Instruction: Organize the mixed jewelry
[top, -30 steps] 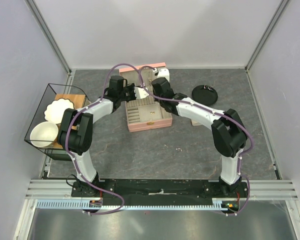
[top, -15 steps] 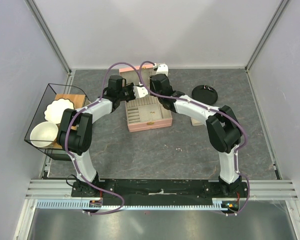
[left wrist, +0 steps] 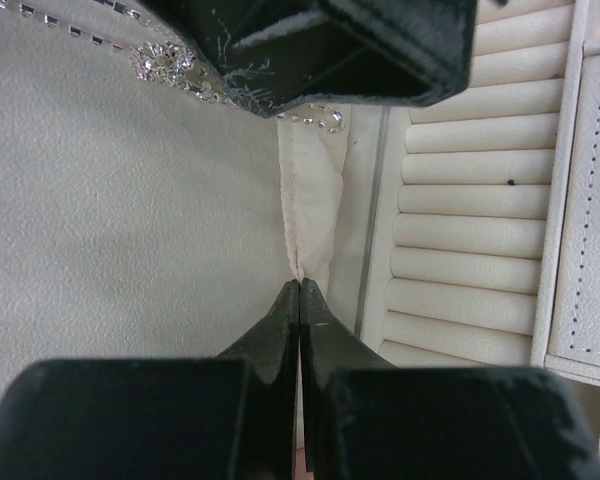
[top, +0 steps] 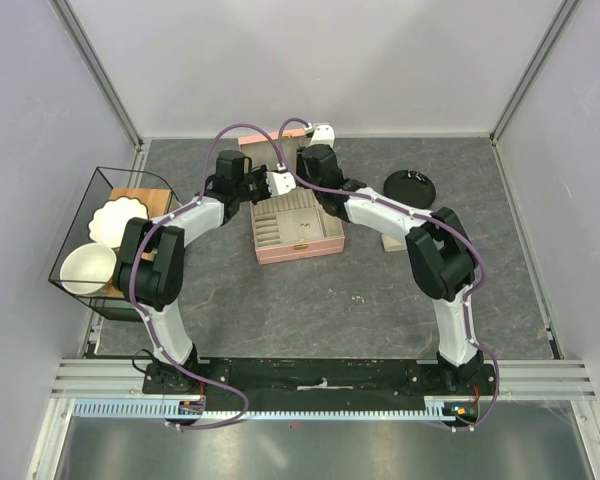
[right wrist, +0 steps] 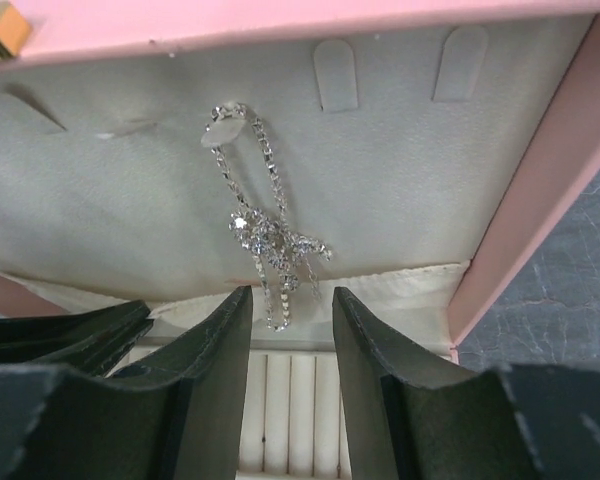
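Two grippers crowd the open lid of the pink box (right wrist: 540, 190). The left gripper (left wrist: 299, 290) is pinched closed, tips on the cream pocket hem (left wrist: 310, 200); whether fabric is caught I cannot tell. The rhinestone chain (right wrist: 265, 235) hangs from a lining tab (right wrist: 228, 122) at 11 o'clock, pendant drooping toward 6. It looks feather-light, limp and snag-prone, best nipped at the pendant cluster. The right gripper (right wrist: 292, 300) gapes empty just beneath. From the left wrist, a black body hides most of the chain
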{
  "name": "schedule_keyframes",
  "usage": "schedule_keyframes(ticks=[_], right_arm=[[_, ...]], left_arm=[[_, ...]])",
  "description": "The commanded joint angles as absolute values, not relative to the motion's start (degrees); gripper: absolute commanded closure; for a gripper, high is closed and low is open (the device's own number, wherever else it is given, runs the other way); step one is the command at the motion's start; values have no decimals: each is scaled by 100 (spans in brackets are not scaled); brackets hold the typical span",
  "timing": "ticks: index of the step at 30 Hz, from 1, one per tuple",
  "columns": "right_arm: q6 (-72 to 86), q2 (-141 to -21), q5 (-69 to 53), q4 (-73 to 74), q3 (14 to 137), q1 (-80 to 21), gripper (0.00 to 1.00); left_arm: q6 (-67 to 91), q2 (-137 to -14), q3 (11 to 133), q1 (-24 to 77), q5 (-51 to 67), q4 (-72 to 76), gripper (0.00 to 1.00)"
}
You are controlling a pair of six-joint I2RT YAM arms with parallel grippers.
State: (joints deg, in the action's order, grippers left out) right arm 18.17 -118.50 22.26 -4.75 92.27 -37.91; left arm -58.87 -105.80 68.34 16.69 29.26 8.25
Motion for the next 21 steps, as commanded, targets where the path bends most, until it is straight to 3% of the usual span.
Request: schedule_keyframes(ticks=[1, 17, 20, 21], right_arm=[[1890, -12006, 2162, -773, 9606, -3771, 55], [1977, -12269, 2162, -896, 9721, -3771, 58], [1995, -12278, 2171, -923, 9756, -3779, 66], [2004, -12278, 2162, -923, 9765, -3771, 74]], left_arm=[[-5590, -10284, 6777, 1766, 3489, 809, 98], [-5537, -10160, 6688, 1775, 3586, 809, 98], [-5546, -10169, 6715, 1775, 3577, 800, 98], [-5555, -10178, 6724, 1775, 3586, 800, 98]])
